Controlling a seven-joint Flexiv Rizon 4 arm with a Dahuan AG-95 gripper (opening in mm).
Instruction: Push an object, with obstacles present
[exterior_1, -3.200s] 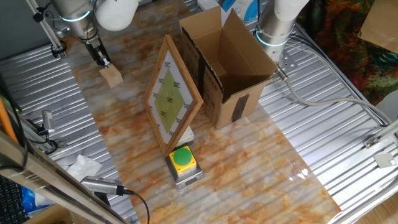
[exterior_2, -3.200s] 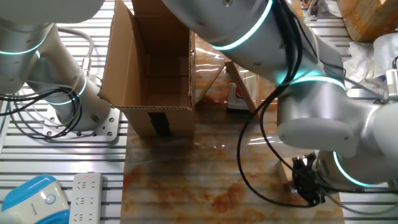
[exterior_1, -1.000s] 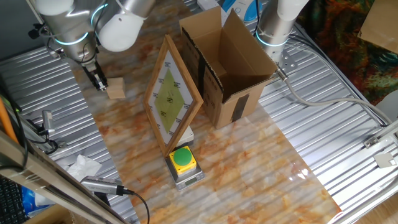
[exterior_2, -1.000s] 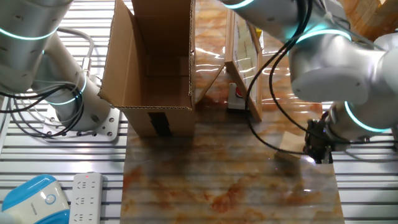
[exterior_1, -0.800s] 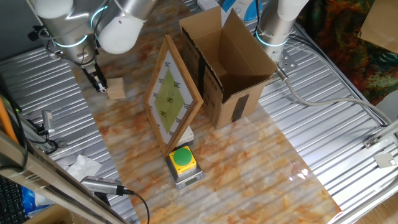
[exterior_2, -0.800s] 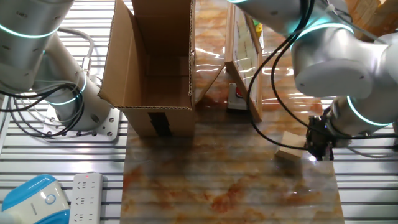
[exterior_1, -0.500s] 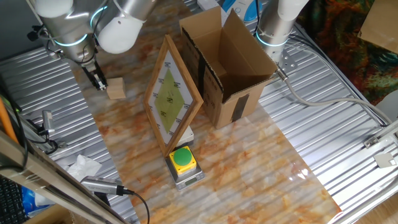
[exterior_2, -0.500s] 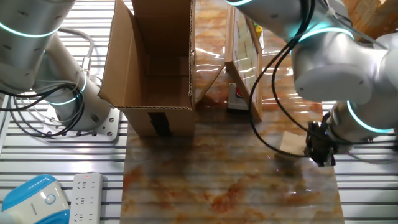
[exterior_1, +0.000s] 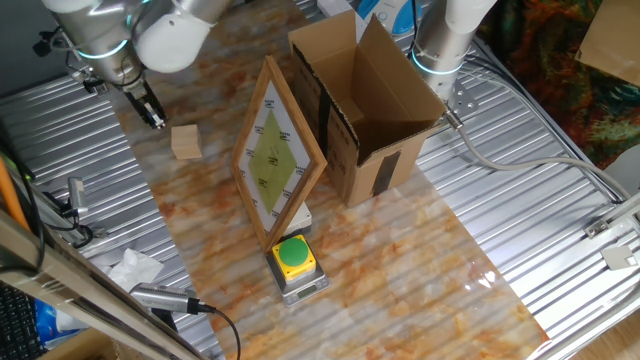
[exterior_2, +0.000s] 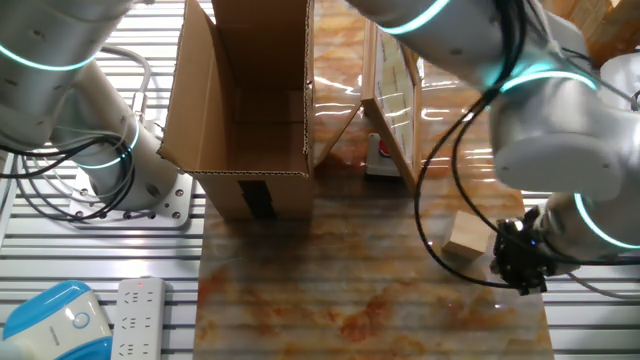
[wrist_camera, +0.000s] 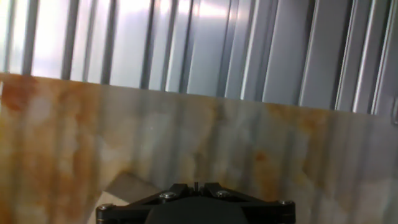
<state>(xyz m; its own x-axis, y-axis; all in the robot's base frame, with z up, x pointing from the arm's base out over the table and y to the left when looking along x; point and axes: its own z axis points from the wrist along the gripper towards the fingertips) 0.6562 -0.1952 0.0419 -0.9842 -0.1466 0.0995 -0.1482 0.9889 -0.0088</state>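
At upper left of one fixed view, the wooden cube (exterior_1: 185, 141) rests on the marbled surface (exterior_1: 400, 270), apart from the gripper (exterior_1: 156, 120). The jaws are shut. Judge it light, rigid, easily sliding; push a flat side low, squarely.

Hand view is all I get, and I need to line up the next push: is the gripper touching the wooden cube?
Observer: No. The gripper is apart from the wooden cube.
Operator: What stands beyond the cube?
Observer: The framed board, propped up on one edge.
Operator: And past that?
Observer: An open cardboard box behind the board, and a yellow button at the board's foot.
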